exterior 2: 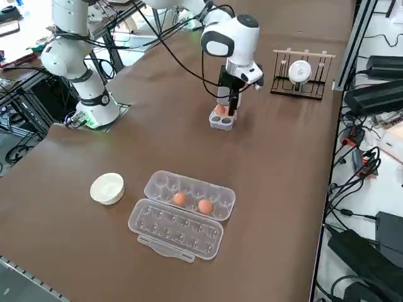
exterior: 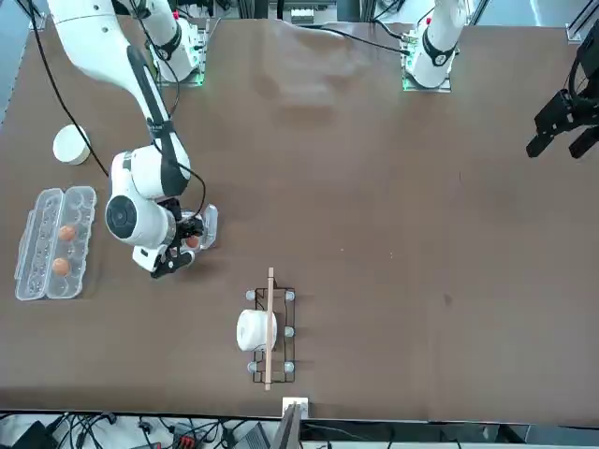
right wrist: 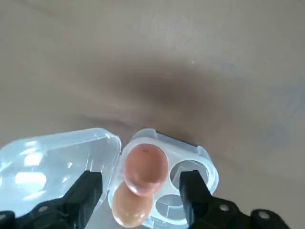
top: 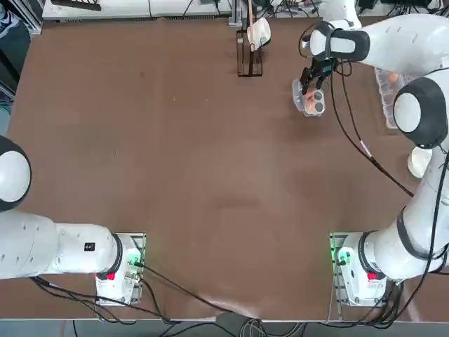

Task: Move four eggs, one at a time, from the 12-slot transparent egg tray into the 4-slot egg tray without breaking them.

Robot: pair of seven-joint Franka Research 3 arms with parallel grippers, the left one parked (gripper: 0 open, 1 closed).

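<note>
The 4-slot egg tray [right wrist: 206, 161] sits at the far right of the table with its lid flap [right wrist: 47, 162] folded open. Two orange-brown eggs lie in its cups, one [right wrist: 145, 164] between my fingers and another [right wrist: 129, 210] beside it. My right gripper [right wrist: 140, 177] hangs just over this tray [exterior 2: 221, 121], open, with a gap between each finger and the egg. The 12-slot transparent egg tray [exterior 2: 160, 185] lies open near the right edge and holds two eggs [exterior 2: 179, 199] [exterior 2: 205, 206].
A white bowl [exterior 2: 107, 187] stands beside the long carton. A dark wire rack [exterior 2: 301, 72] holding a white round object stands at the far edge, close to the small tray. The working arm reaches over the carton in the top view.
</note>
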